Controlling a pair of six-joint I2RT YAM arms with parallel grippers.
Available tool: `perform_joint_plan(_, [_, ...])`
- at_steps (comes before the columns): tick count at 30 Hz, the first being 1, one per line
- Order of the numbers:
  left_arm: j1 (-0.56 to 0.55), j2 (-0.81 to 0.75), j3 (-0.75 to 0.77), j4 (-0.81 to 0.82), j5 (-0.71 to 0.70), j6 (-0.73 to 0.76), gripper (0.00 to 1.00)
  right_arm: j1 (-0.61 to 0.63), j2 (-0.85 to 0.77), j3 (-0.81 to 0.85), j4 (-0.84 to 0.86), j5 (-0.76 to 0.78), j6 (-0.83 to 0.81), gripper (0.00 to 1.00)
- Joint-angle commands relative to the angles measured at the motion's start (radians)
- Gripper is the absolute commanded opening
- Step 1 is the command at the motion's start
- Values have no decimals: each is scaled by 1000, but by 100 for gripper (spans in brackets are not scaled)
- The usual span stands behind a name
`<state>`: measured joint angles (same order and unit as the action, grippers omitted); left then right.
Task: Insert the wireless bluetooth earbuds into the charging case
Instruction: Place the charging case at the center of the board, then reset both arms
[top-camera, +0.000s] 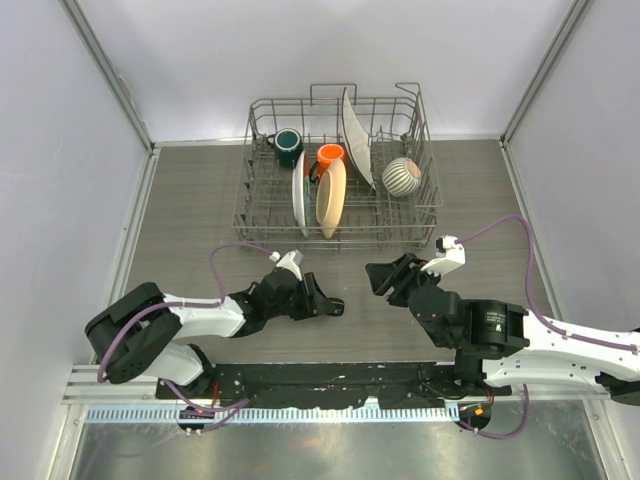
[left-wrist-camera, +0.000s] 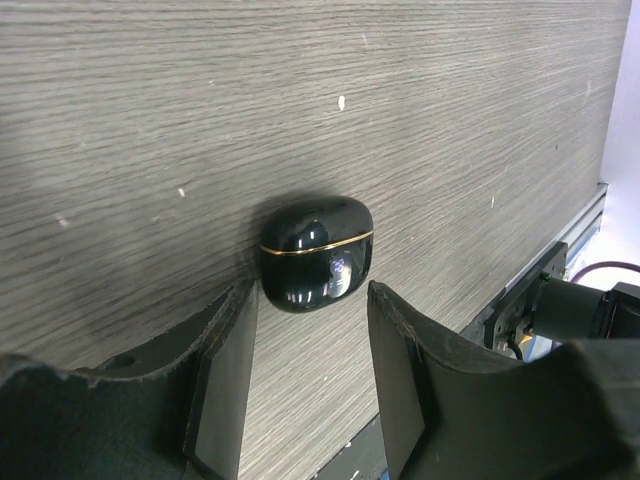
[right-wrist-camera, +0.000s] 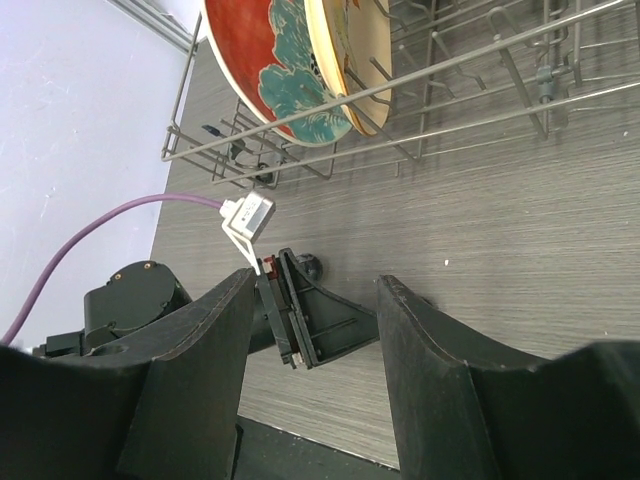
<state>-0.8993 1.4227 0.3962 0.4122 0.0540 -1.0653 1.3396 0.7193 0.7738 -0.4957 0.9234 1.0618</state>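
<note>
A glossy black oval charging case (left-wrist-camera: 318, 250) with a thin gold seam lies closed on the grey wood-grain table. My left gripper (left-wrist-camera: 310, 312) is open, and the case sits just ahead of its fingertips, partly between them and apart from both pads. In the top view the left gripper (top-camera: 330, 306) lies low on the table near the middle front. My right gripper (top-camera: 384, 277) is open and empty, held above the table facing the left gripper (right-wrist-camera: 322, 312). It also shows in the right wrist view (right-wrist-camera: 315, 282). No earbuds show in any view.
A wire dish rack (top-camera: 340, 215) stands at the back middle, holding plates (top-camera: 331, 195), a dark green mug (top-camera: 288, 146), an orange cup (top-camera: 331, 153) and a striped bowl (top-camera: 402, 176). White walls close in the left, right and back sides. The black base rail (top-camera: 320, 380) runs along the front edge.
</note>
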Motion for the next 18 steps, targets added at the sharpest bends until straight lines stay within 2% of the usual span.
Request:
perform_joint_plan(1, [-4,-91,23,-140,-45,42,51,-2,-12,7,13,57,14,57])
perform_joint_plan(8, [-9,-307,79,-338,-101,122,54,-3,-30,31,-67,132,9,58])
perform_joint_plan(11, [-10,-384,139,-459,-130,160,54,-11,-44,41,-159,176,30,67])
perform_joint_plan(14, [-10,-481,184,-597,-216,163,56,-45,-22,44,-205,157,-48,85])
perform_joint_plan(18, [-10,-602,217,-687,-311,186,56,-143,67,77,-311,62,-71,88])
